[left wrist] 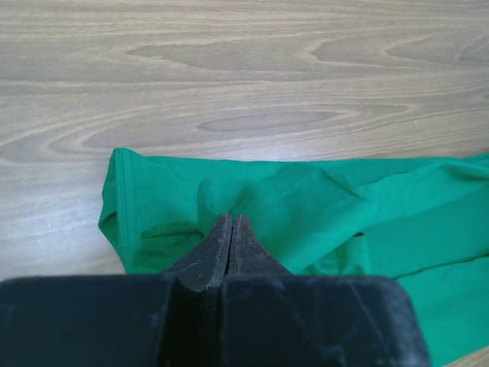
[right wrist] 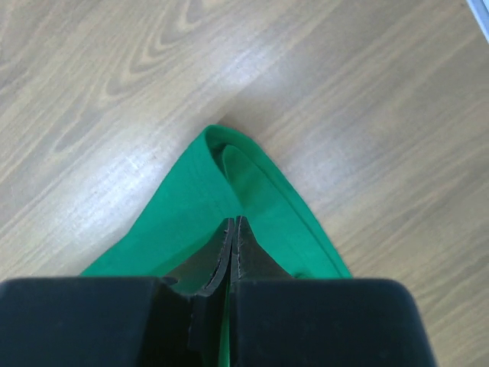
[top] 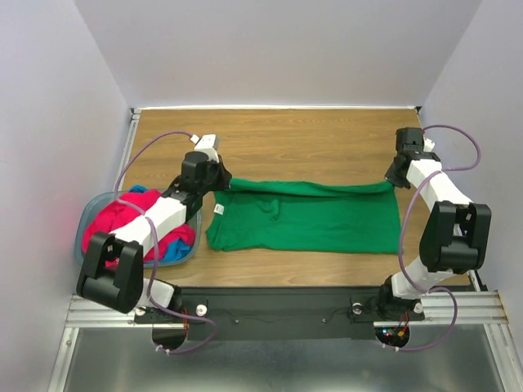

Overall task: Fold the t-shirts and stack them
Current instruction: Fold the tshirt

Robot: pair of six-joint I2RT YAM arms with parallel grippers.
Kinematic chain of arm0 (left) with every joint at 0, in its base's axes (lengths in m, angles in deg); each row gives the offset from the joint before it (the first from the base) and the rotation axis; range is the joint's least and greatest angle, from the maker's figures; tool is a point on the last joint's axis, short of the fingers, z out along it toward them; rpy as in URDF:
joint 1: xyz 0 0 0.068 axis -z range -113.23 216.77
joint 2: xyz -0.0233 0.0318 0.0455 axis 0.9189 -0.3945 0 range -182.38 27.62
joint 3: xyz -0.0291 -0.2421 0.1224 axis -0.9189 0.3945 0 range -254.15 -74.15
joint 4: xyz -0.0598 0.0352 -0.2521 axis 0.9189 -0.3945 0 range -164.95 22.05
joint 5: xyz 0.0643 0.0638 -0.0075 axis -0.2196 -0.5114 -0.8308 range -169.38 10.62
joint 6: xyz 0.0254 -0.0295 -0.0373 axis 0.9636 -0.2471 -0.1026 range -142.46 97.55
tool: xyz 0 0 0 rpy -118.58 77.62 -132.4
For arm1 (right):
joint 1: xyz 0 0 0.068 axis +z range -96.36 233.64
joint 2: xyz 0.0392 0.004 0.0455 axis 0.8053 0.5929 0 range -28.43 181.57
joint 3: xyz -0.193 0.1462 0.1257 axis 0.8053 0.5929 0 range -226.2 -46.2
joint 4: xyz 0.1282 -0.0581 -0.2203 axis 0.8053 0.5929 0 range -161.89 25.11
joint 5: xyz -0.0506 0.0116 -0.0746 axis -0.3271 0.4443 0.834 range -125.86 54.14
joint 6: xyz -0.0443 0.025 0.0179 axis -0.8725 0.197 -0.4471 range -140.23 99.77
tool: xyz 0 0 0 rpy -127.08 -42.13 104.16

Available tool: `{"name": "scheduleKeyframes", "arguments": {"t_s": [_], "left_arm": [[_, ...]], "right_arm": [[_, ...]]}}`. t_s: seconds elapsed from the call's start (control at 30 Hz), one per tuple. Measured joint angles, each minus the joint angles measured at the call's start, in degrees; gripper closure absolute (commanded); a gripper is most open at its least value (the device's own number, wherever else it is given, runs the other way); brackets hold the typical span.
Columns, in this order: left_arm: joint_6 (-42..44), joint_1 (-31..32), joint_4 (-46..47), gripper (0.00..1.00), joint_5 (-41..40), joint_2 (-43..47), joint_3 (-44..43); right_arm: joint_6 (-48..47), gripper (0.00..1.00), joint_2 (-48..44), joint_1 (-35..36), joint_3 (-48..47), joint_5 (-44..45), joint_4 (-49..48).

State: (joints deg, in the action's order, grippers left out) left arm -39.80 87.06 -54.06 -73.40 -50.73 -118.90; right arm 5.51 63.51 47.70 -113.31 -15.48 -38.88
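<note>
The kelly green t-shirt [top: 306, 219] is spread across the middle of the wooden table, its far edge held up by both grippers. My left gripper [top: 222, 181] is at its far left corner, jaws shut, with the cloth [left wrist: 306, 206] puckered at the tips [left wrist: 231, 219]. My right gripper [top: 395, 180] is at its far right corner, jaws shut on a folded corner of the cloth [right wrist: 229, 183], meeting at the tips [right wrist: 234, 220]. The bright pink-red t-shirt [top: 114, 216] and the blue t-shirt [top: 173, 249] lie bunched in the basket at the left.
The grey-blue plastic basket [top: 83, 224] sits at the table's left edge under my left arm. Bare wooden table [top: 310, 147] lies beyond the green t-shirt. White walls close in the back and both sides.
</note>
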Motion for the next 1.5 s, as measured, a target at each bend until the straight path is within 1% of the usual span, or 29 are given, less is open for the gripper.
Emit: {"name": "scheduleKeyframes", "arguments": {"t_s": [0.2,0.33,0.37,0.43,0.47,0.5,0.53,0.57,0.6,0.63,0.67,0.7,0.83,0.87,0.93,1.1,1.27,1.4,1.5], "left_arm": [[-2.91,0.02,1.14,1.00,-0.37,5.31,6.54],[-5.05,0.24,1.75,1.00,-0.50,7.34,10.47],[-5.84,0.24,1.77,0.95,-0.42,7.63,11.56],[-7.26,0.26,1.75,0.77,-0.04,7.63,13.18],[-8.04,0.26,1.62,0.58,0.15,7.61,14.01],[-8.74,0.28,1.42,0.52,0.26,7.61,14.43],[-9.49,0.33,0.63,0.48,0.26,7.61,14.78],[-10.27,0.37,-0.20,0.34,0.24,7.63,14.91],[-10.97,0.57,-1.66,0.13,-0.02,7.93,14.95],[-12.26,0.66,-2.93,0.01,-0.28,8.59,14.95],[-13.64,0.92,-3.96,0.01,-0.04,9.64,14.95],[-14.10,1.57,-4.90,0.01,-0.42,11.43,14.93],[-15.76,2.49,-8.44,0.01,-1.84,19.63,14.91],[-16.20,2.47,-9.01,0.01,-2.34,20.96,14.49],[-16.26,2.47,-9.66,0.01,-2.84,20.85,13.05],[-16.15,3.06,-10.21,0.01,-3.30,11.50,5.73],[-15.50,7.43,-10.67,0.02,-4.48,-2.12,-2.99],[-15.10,11.15,-10.75,0.02,-5.57,-8.72,-6.62],[-15.10,13.42,-10.78,0.02,-6.01,-12.02,-7.41]], "right_arm": [[0.24,1.00,-3.48,0.00,2.75,0.63,-0.02],[0.68,1.00,-4.61,0.00,5.22,0.85,-0.13],[0.87,0.96,-4.83,0.00,6.27,1.01,-0.17],[1.27,0.85,-5.03,0.00,7.89,1.22,-0.20],[1.53,0.74,-5.03,0.00,8.96,1.42,-0.22],[1.97,0.70,-5.03,0.00,9.70,1.60,-0.26],[2.38,0.65,-5.03,0.00,10.58,1.84,-0.17],[2.56,0.49,-5.03,0.00,11.23,2.01,0.00],[2.82,0.40,-5.07,0.00,11.85,2.16,0.02],[2.89,0.32,-5.16,0.00,12.17,2.34,0.35],[3.06,0.07,-5.57,0.00,12.48,2.49,0.52],[3.39,0.00,-5.95,0.00,12.55,2.58,0.83],[3.61,0.00,-10.91,0.00,12.39,1.84,1.53],[3.56,0.00,-12.13,0.00,12.17,0.63,1.55],[3.37,0.00,-13.62,0.00,11.76,-1.75,1.53],[1.33,0.00,-14.58,0.02,10.64,-10.45,1.11],[-0.50,0.00,-14.19,0.76,10.69,-19.50,-0.09],[-1.03,0.00,-10.95,2.14,10.69,-25.35,-2.91],[-1.16,0.00,-7.08,2.84,10.69,-27.10,-4.59]]}}
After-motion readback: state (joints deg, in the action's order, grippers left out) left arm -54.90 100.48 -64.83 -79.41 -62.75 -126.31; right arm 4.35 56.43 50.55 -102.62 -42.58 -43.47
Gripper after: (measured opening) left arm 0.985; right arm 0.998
